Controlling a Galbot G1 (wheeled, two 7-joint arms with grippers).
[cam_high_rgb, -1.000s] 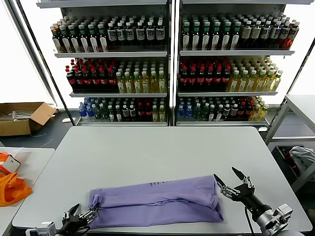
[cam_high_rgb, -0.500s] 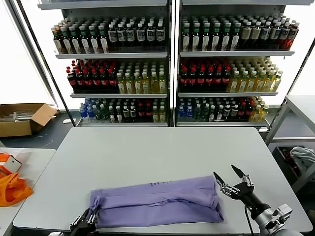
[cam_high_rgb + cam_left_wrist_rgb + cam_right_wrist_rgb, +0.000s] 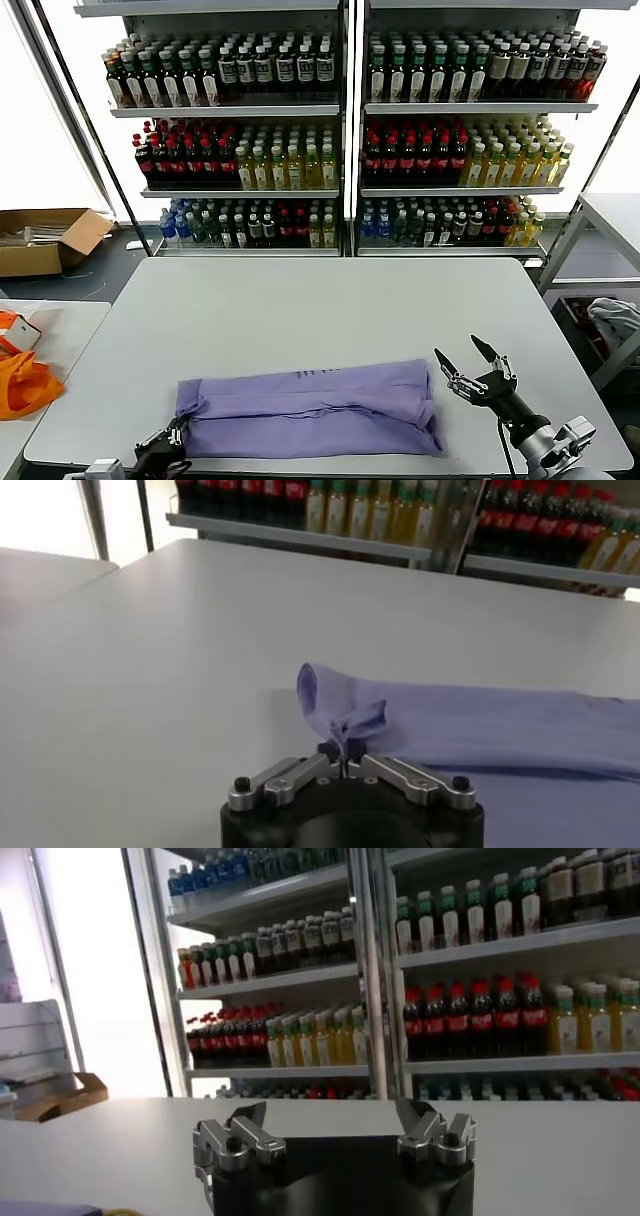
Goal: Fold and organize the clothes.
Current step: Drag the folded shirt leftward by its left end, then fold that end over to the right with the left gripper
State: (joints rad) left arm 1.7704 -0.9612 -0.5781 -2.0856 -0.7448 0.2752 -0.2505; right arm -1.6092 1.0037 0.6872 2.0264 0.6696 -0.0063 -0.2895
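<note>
At the near edge of the pale grey counter (image 3: pixel 300 300): thin lavender T-shirt (image 3: pixel 310 408), folded into a long band, long axis running left-right across the robot's front. Left claw (image 3: pixel 343 763) pinched tight on the bunched left end of the band, fabric puckered up between the tips. Right claw (image 3: pixel 476 378) spread wide, holding nothing, just beside the right end, not touching. Band extends away from the left claw toward the right one. Next move likely drags the gripped left end leftward along that axis; thin fabric may sag or slip.
</note>
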